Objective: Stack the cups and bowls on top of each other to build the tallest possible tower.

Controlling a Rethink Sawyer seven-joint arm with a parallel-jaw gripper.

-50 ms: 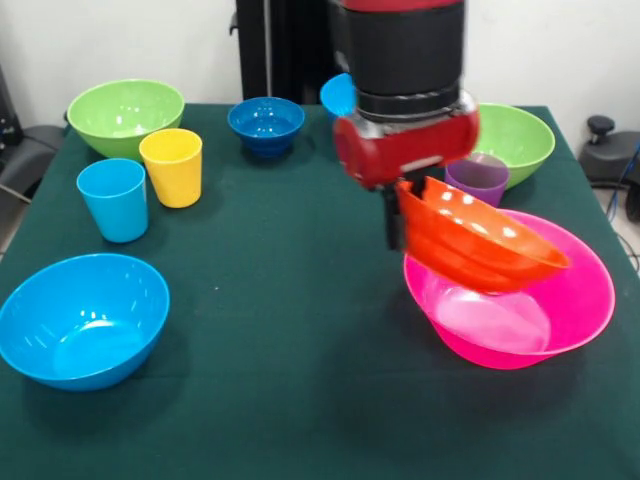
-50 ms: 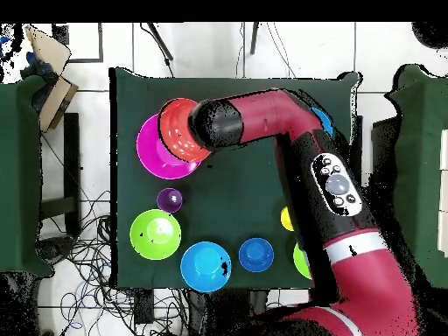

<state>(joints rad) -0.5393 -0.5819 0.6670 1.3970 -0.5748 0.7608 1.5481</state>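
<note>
An orange bowl (image 1: 478, 238) hangs tilted just above the large pink bowl (image 1: 585, 300), and my gripper (image 1: 399, 214) is shut on its left rim. The overhead view shows the orange bowl (image 2: 178, 131) overlapping the pink bowl's (image 2: 150, 150) edge, with the gripper itself hidden under the arm's wrist. A translucent purple cup (image 1: 477, 178) stands right behind the pink bowl. The yellow cup (image 1: 172, 166) and the light blue cup (image 1: 113, 198) stand together at the left.
Lime green bowls sit at the back left (image 1: 125, 117) and back right (image 1: 515, 142). A big bright blue bowl (image 1: 82, 318) lies front left. A small dark-blue footed bowl (image 1: 266, 124) is at the back centre, with another blue bowl (image 1: 338, 95) partly behind the arm.
</note>
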